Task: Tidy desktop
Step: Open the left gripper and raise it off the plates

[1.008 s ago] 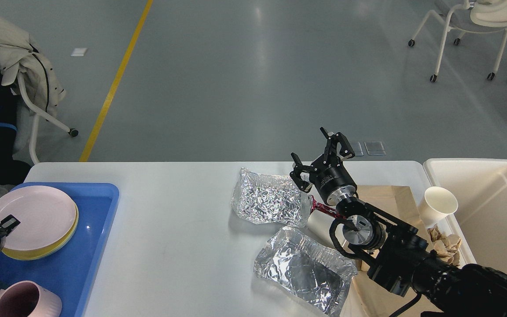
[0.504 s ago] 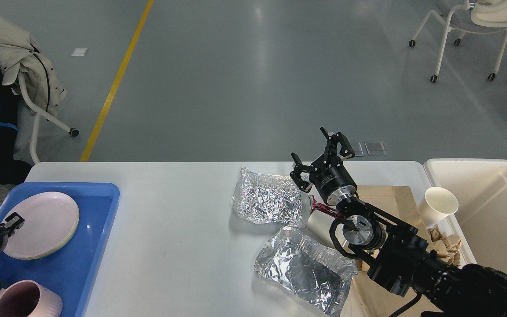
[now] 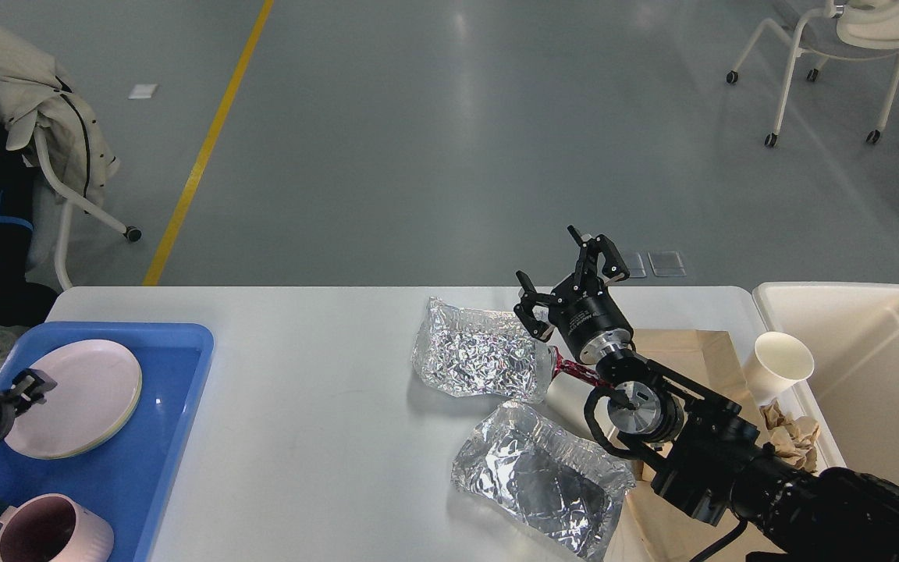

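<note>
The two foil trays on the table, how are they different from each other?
The far foil tray lies near the back edge of the desktop, beside the open right gripper; the near foil tray sits at the front edge. The far one looks crumpled throughout, while the near one shows a darker, flatter bottom. Both are silver, wrinkled and empty.

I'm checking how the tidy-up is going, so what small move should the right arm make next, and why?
Probably lower the right gripper onto the far foil tray and close on its near rim. The gripper hangs open and empty just past that tray, foil still litters the desktop, and the cream bin waits to the right.
</note>
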